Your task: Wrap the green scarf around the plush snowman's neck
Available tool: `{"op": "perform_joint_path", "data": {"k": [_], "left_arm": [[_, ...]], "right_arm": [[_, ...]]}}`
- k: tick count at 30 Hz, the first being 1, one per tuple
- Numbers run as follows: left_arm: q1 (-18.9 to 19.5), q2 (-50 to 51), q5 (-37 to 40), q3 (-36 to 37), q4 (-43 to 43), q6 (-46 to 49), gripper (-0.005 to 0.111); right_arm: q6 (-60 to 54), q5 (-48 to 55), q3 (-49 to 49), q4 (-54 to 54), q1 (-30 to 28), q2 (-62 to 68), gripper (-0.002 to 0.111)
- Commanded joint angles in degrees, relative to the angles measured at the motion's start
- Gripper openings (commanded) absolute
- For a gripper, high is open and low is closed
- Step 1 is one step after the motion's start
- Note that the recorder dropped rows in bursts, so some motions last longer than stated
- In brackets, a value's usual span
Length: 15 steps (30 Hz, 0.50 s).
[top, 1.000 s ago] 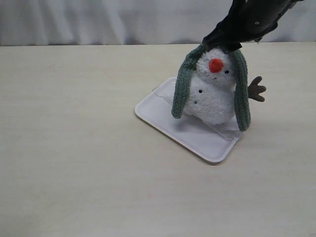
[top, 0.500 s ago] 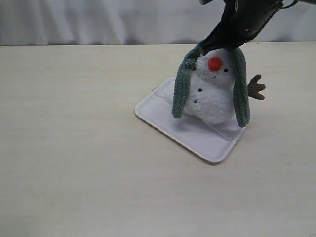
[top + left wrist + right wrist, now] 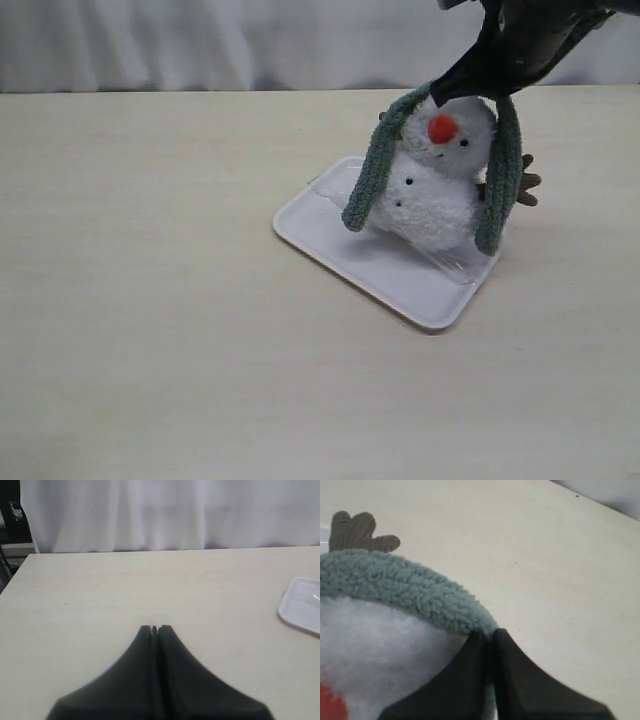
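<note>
Left wrist view: left gripper (image 3: 154, 628) has jaws pressed together, nothing in them, parked over bare table (image 3: 100, 590). A corner of the white tray (image 3: 300, 607) shows at the frame edge, well apart from it. This arm is not in the exterior view.

Exterior view, left to right: the left half of the table (image 3: 150, 300) is bare. The tray (image 3: 330, 235) lies right of centre, nearer the far edge. The plush snowman (image 3: 430, 200) stands on the tray's far right part, leaning a bit. The green scarf (image 3: 375, 170) is draped over the top of its head, not at the neck. One tail hangs down the left side, its tip over the tray, and the other hangs down the right side. The orange nose (image 3: 441, 128) is uncovered. The brown twig arm (image 3: 527, 185) pokes out just behind the right tail.

The right gripper (image 3: 440, 98) is at the crown. In the right wrist view its jaws (image 3: 490, 637) are closed, pinching the scarf's middle fold against the head.

Changed in the last second: the right jaws were already closed on the scarf and have shifted right with it. The scarf's middle rides higher, the right tail has swung outward over the twig arm, and the snowman's head is pulled slightly right.

Judgement: scarf grasped and wrap not done. The loop likely has to go behind the head and down to the crease. Risk: tipping the toy.
</note>
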Motion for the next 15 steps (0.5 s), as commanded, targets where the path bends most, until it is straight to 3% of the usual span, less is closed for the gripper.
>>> {"op": "perform_joint_path", "data": {"k": [1,8,15], "left_arm": [[0.05,-0.12,-0.53,0.12,-0.40,-0.01,0.000],[0.05,-0.12,-0.53,0.12,-0.40,-0.01,0.000],[0.05,-0.12,-0.53,0.12,-0.40,-0.01,0.000]], "right_arm": [[-1.25,0.15,-0.18,2.39,-0.54,2.01,0.005],[-1.25,1.87,-0.18,3.09,-0.82,5.62,0.006],[-9.97,3.43,-0.18,10.73,-0.82,0.39,0.039]]}}
